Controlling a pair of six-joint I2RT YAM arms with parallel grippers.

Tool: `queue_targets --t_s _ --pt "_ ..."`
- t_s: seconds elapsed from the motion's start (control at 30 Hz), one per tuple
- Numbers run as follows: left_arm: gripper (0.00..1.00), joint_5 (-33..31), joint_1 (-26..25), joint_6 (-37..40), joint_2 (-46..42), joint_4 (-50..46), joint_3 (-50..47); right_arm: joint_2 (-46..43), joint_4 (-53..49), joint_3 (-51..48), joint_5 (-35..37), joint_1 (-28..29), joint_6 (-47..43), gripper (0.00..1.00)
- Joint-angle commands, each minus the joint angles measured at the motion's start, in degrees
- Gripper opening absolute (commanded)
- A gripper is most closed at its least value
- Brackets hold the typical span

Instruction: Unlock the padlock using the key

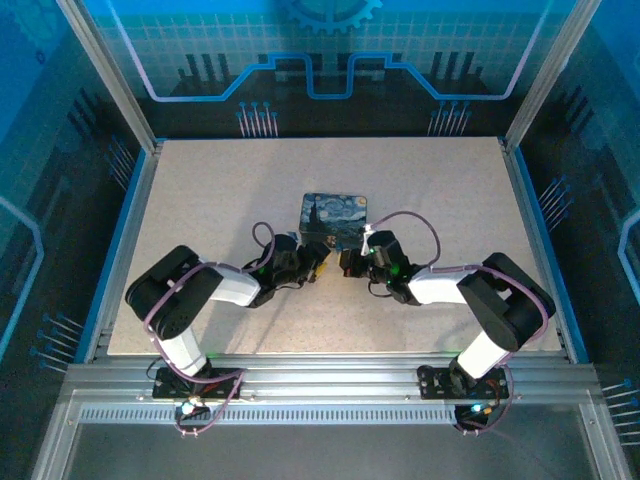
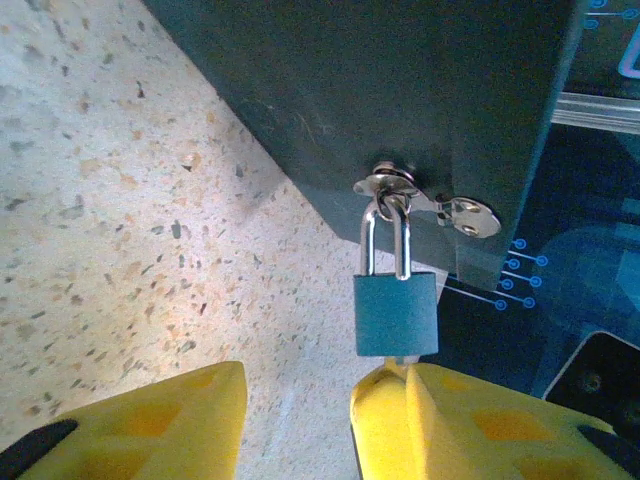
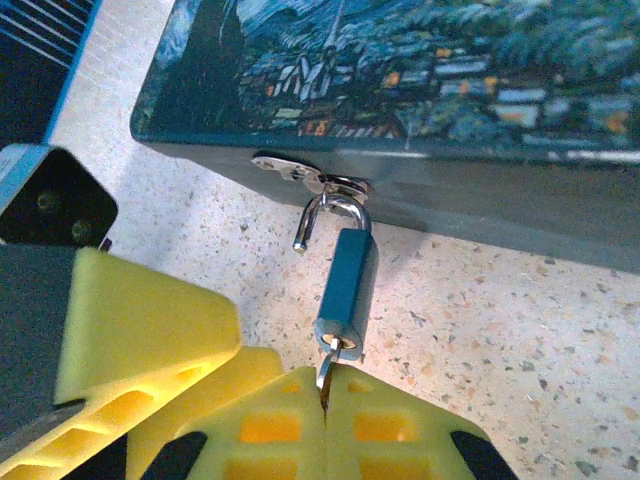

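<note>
Padlock [image 3: 345, 290] hangs by its shackle from the hasp [image 3: 300, 172] on the box [image 3: 400, 60], above the counter [image 3: 520, 320]. Right tool [image 3: 325, 400] is clamped on the key [image 3: 325, 372], which is seated in the padlock's underside. Left tool [image 2: 298, 390] is spread, holding nothing, with one finger just beneath the padlock.

Nothing readable can be made out here, tbh. No text, brand, number or sign is seen on the padlock [image 2: 396, 314], on the painted box [image 3: 420, 60] or on the speckled worktop [image 1: 200, 200].
</note>
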Motion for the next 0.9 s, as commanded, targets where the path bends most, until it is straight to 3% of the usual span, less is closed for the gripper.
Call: queue_targets --t_s 0.0,0.23,0.4,0.6,0.73,0.87 --pt "0.47 -0.41 1.01 4.03 -4.04 -3.4 -0.86 1.09 5.03 -2.91 -3.92 -1.75 6.68 0.0" --pt "0.49 -2.65 3.21 10.76 -11.76 -14.56 -0.37 3.97 13.05 -6.82 -6.58 -3.69 12.06 0.0" --pt "0.54 -5.38 4.68 16.36 -18.07 -24.47 1.16 5.07 13.36 -6.68 -7.31 -3.99 12.16 0.05" --pt "0.66 -7.55 7.58 22.98 -23.74 -34.19 3.31 4.3 11.71 -6.91 -6.51 -4.23 11.67 0.16" --pt "0.72 -6.49 11.48 28.86 -24.13 -41.61 6.9 3.27 10.64 -7.23 -6.24 -4.86 10.96 0.23" --pt "0.76 -3.08 15.05 32.45 -22.6 -43.24 9.72 1.84 9.37 -7.51 -6.62 -5.87 9.07 0.29"
